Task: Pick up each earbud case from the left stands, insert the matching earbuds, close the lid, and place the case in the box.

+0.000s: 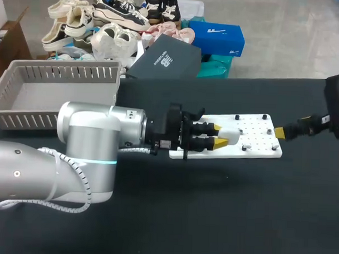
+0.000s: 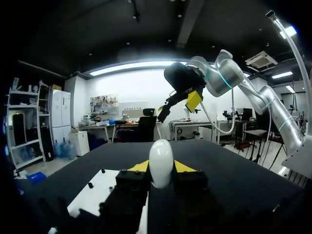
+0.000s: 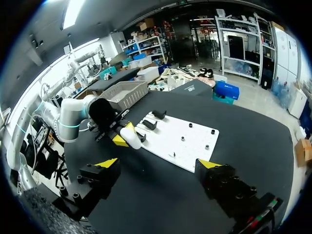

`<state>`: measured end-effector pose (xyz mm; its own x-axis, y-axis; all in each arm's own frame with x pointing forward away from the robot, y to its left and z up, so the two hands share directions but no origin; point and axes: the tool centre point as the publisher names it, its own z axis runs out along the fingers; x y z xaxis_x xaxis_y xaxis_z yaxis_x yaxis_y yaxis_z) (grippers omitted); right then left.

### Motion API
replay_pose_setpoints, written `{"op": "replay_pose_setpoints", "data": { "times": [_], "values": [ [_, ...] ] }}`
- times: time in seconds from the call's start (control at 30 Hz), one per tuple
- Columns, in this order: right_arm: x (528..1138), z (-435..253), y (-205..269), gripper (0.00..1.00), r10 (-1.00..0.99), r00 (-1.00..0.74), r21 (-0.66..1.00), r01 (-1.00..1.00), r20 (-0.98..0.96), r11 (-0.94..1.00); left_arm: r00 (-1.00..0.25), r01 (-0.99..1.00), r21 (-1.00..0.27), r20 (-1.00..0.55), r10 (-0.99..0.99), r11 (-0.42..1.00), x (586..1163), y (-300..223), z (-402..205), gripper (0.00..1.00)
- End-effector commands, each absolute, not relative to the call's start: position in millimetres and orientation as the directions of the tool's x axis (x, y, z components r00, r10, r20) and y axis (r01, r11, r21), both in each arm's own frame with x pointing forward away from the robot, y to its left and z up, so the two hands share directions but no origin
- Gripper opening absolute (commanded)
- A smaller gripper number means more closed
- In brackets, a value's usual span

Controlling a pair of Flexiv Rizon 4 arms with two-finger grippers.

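A white oval earbud case (image 1: pixel 230 134) is clamped between the yellow tips of my left gripper (image 1: pixel 220 136), with its lid closed, just above the left part of the white pegboard (image 1: pixel 252 142). In the left wrist view the case (image 2: pixel 161 163) stands upright between the fingers of the left gripper (image 2: pixel 161 168). My right gripper (image 1: pixel 280 132) hovers at the board's right end, open and empty. Seen from the right wrist, its own fingers (image 3: pixel 158 165) stand wide apart, and the case (image 3: pixel 131 138) sits ahead in the left gripper. Small white earbuds can be made out on the board.
A grey slatted basket (image 1: pixel 25 113) stands at the table's back left. Small black pegs (image 1: pixel 244 146) dot the board, and three black stands (image 3: pixel 149 125) sit on the end of it nearer the basket. Black tabletop (image 1: pixel 222 218) lies in front of the board.
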<state>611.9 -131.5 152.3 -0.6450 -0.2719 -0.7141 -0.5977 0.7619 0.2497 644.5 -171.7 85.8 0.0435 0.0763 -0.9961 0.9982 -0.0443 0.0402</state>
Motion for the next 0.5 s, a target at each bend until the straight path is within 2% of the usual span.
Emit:
{"op": "replay_pose_setpoints", "data": {
  "times": [0.03, 0.5],
  "values": [
    [586, 160, -125, 1.0, -0.282, -0.638, 0.216, -0.587, -0.716, 0.78, 0.051, 0.998, 0.048, -0.997, 0.066, -0.035, 647, -172, 84, 0.0],
    [566, 144, -95, 1.0, -0.368, -0.627, 0.163, -0.626, -0.687, 0.763, 0.079, 0.997, 0.078, -0.997, 0.016, -0.027, 648, -174, 84, 0.0]
  ]
}}
